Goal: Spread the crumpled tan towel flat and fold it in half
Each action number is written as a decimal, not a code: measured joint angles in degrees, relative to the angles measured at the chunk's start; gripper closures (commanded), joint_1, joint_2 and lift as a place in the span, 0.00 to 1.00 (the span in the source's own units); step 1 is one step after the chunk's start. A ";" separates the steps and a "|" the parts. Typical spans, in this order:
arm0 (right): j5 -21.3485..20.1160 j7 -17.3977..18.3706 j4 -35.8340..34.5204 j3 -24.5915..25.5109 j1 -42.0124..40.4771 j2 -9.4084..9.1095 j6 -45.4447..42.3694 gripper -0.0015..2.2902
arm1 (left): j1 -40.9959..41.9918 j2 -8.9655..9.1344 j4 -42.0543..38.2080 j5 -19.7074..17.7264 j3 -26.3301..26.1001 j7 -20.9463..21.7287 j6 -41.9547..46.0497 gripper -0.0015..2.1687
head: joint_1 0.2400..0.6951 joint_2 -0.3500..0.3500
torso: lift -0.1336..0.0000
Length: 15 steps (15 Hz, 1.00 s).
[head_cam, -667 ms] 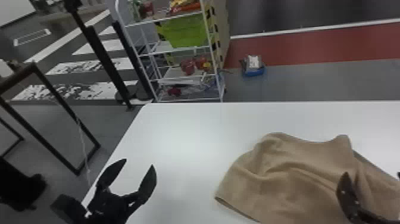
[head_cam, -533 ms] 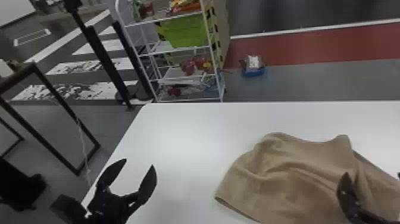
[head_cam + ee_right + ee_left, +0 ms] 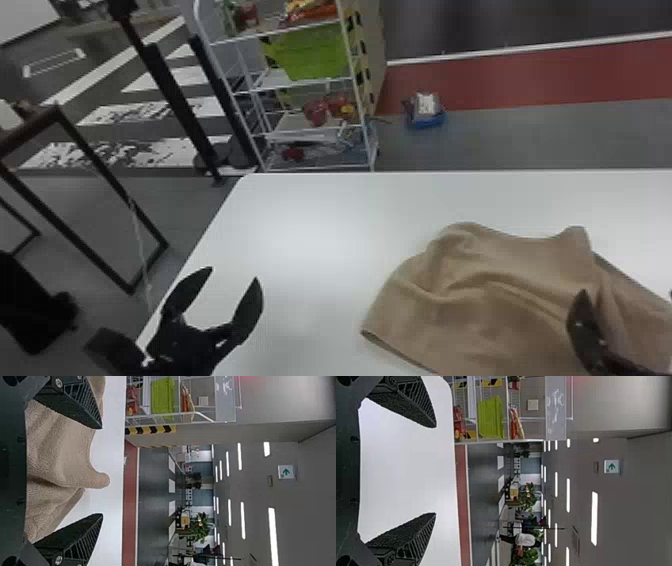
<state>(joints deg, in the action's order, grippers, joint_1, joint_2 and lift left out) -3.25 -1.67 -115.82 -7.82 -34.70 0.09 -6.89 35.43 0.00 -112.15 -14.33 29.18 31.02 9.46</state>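
Observation:
The tan towel (image 3: 480, 300) lies rumpled on the right part of the white table, with raised folds and an upturned bump at its far edge. At the table's left side, my left gripper (image 3: 232, 300) stands open, well apart from the towel; in the left wrist view the left gripper (image 3: 435, 470) has nothing between its fingers. My right gripper (image 3: 625, 305) is over the towel's right part, one finger in front of the cloth. In the right wrist view the right gripper (image 3: 102, 471) is open, with the towel (image 3: 59, 451) beyond and between its fingers.
The white table (image 3: 305, 240) has bare surface between my left gripper and the towel. Behind it stands a white wire shelf (image 3: 295, 127) with a green bin (image 3: 315, 52). A blue package (image 3: 425, 112) lies on the floor beyond, and a dark frame (image 3: 100, 165) stands to the left.

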 measured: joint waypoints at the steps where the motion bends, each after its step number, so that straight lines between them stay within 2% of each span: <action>1: 0.00 0.00 0.00 0.00 -0.01 0.00 -0.02 0.04 | 0.04 0.00 0.00 0.00 0.00 0.00 0.04 0.05 | 1.00 1.00 | 0.08; 10: 0.00 -0.23 -0.01 -0.43 -0.27 0.00 -1.05 0.04 | 0.08 0.00 -0.37 0.00 -0.28 -0.35 -0.11 0.05 | 1.00 1.00 | 0.08; 12: -0.89 -3.07 -0.66 -0.35 -0.26 0.00 -0.70 0.04 | 0.08 0.00 -0.37 0.00 -0.27 -0.37 -0.11 0.05 | 1.00 1.00 | 0.08; 15: -4.09 -10.93 -6.36 -0.63 -1.16 0.00 6.63 0.04 | -0.14 0.00 -0.37 0.00 -0.26 -0.45 -0.24 0.05 | 1.00 1.00 | 0.08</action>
<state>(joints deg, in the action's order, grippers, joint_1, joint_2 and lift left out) -7.34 -12.60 -122.18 -8.45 -35.86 0.09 -0.26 35.29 0.00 -112.52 -14.32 28.92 30.58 9.23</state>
